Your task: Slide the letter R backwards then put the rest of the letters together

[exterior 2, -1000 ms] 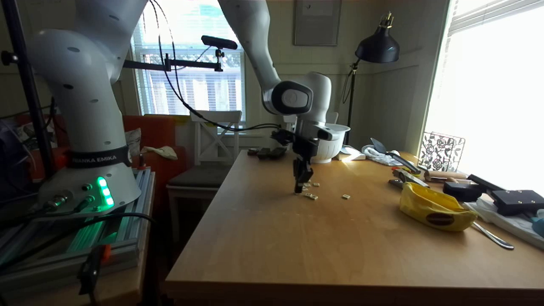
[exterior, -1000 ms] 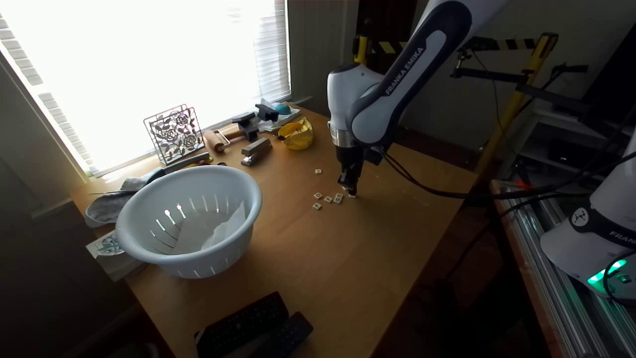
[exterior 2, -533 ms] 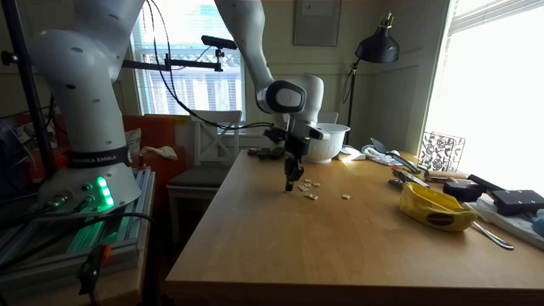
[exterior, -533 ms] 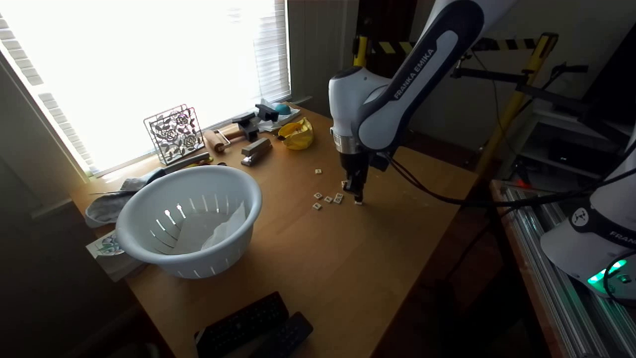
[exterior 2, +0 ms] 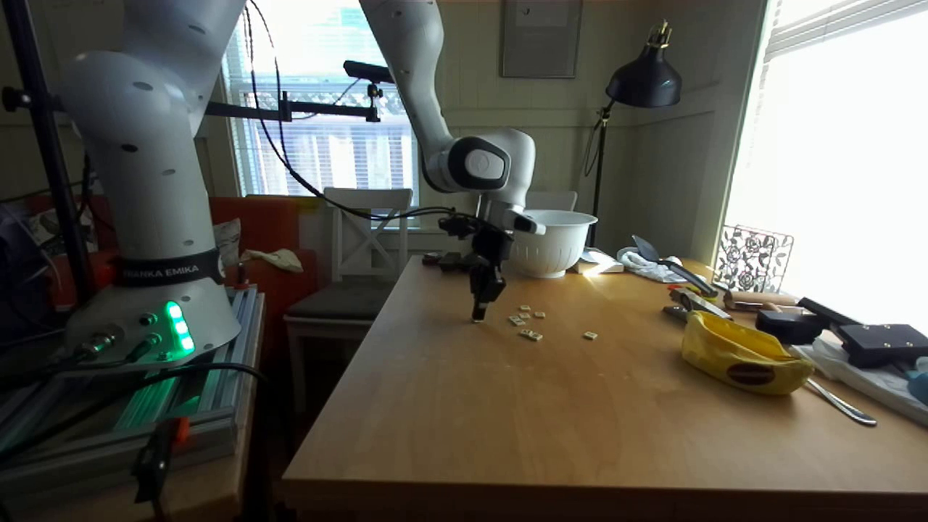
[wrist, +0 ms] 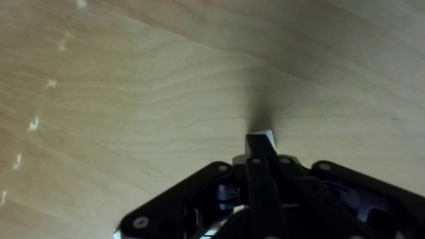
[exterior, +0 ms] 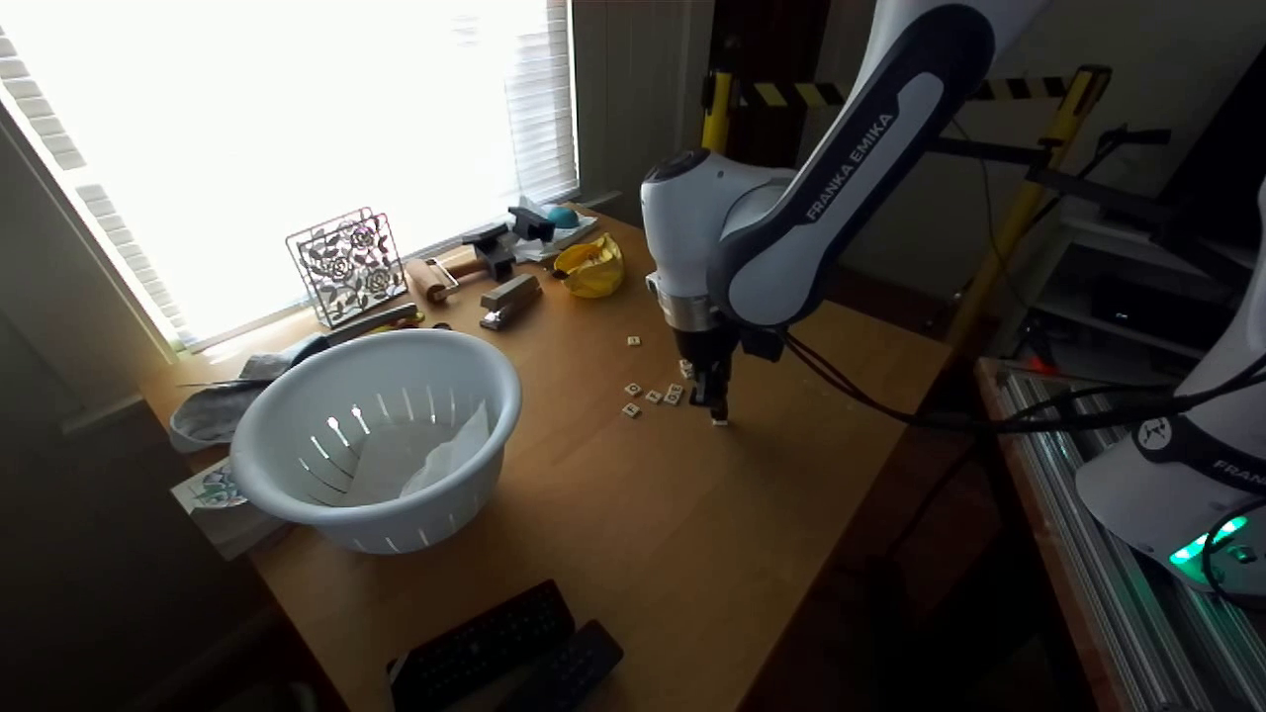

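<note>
My gripper (exterior: 720, 409) is shut, its fingertips down on top of a small whitish tile (exterior: 720, 423) on the table. The tile's edges show around the fingertips (wrist: 260, 142) in the wrist view, but its letter is covered. The rest of the letters, several small whitish tiles, lie apart from the gripper. They include a touching pair (exterior: 674, 395), tiles beside it (exterior: 654, 397) (exterior: 633, 390) (exterior: 631, 409), one partly behind the gripper (exterior: 686, 369) and one farther off (exterior: 634, 341). They also show right of the gripper (exterior 2: 478, 313) in an exterior view, including the pair (exterior 2: 531, 335).
A white colander (exterior: 376, 514) stands on the wooden table. A yellow object (exterior: 593, 272), a stapler (exterior: 510, 300) and a metal holder (exterior: 348, 267) are near the window. Dark remotes (exterior: 495, 633) lie near a table edge.
My gripper has slid the tile across the table, away from the other letters and toward the robot base side. The other letters have stayed put. A tile behind the gripper is less hidden.
</note>
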Motion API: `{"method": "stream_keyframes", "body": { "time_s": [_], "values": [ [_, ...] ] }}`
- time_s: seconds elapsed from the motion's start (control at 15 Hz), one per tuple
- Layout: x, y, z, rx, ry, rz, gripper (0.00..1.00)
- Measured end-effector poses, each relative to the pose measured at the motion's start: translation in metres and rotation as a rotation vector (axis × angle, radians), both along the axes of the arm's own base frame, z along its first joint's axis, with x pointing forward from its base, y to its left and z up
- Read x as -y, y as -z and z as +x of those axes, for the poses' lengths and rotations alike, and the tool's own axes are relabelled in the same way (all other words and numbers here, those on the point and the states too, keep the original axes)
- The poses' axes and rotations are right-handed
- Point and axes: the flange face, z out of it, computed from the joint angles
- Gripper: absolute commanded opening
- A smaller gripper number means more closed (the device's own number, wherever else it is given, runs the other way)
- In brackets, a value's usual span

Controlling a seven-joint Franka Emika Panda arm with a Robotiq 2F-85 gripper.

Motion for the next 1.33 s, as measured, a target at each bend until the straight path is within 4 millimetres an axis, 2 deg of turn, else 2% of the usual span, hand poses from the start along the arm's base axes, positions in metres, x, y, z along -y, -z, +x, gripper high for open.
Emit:
{"method": "stream_keyframes", "body": {
  "time_s": [0.47,0.73,1.0,1.2,1.33],
  "values": [
    [-0.046,0.0,0.003,0.001,-0.092,-0.007,0.0],
    [-0.063,-0.001,0.008,0.01,-0.117,-0.002,0.0],
    [-0.064,-0.01,0.018,0.036,-0.116,0.0,0.0],
    [-0.054,-0.032,0.025,0.076,-0.103,0.003,0.0],
    [-0.041,-0.051,0.03,0.11,-0.079,0.004,0.0]
  ]
}}
